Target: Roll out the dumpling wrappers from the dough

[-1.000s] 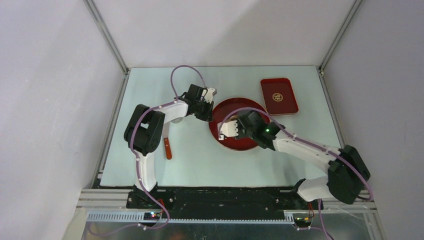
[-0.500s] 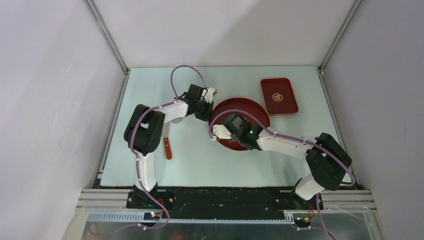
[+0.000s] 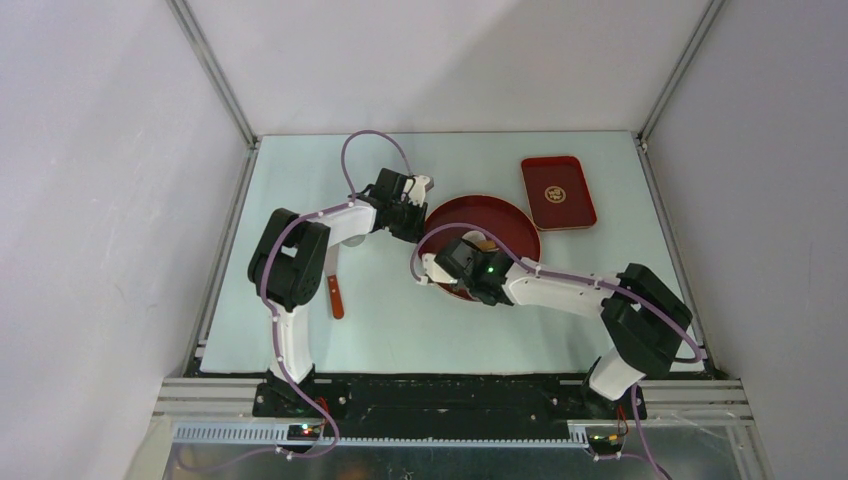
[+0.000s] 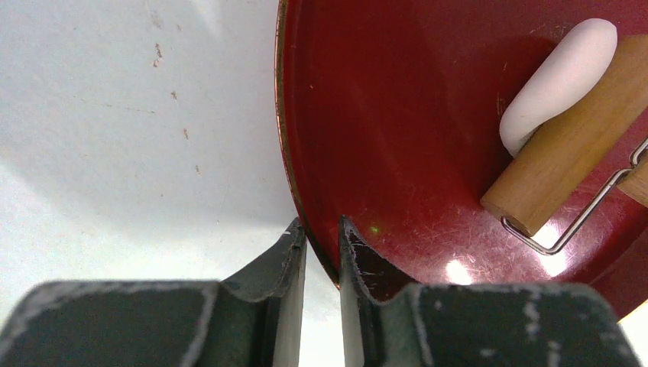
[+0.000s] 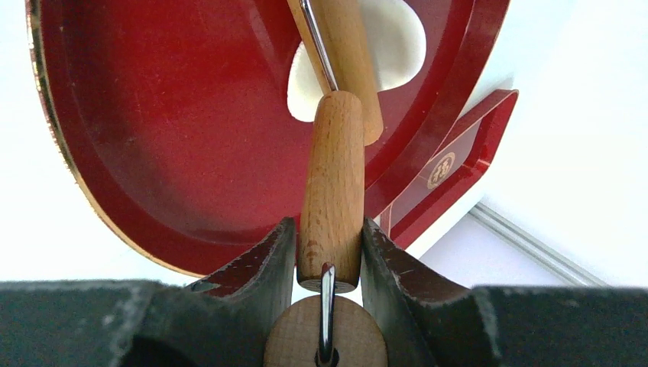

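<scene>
With right gripper [image 5: 327, 226] clamped on rolling pin [image 5: 333, 183], left gripper [image 4: 322, 229] pinching red plate [image 4: 284, 153] rim: flattening dough [image 5: 399, 46]; next, likely an even push across.

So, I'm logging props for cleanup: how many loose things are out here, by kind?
Red dishes: 2 (round plate, tray)
Wooden roller: 1
Dough: 1
Brown-handled tool: 1
Round greyish thing: 1
Total: 6

Soft white dough sheet [image 5: 397, 46] is partly covered by the wooden rolling pin [image 5: 332, 191] in both wrist views, so its outline cannot be told. From above it is largely hidden by the right arm. Round red plate [image 4: 367, 115] is cropped in both wrist views. Rectangular red tray [image 5: 451, 183] is in full view from above. Brown-handled tool [image 3: 337, 298] is partly hidden under the left arm; its kind cannot be told.
</scene>
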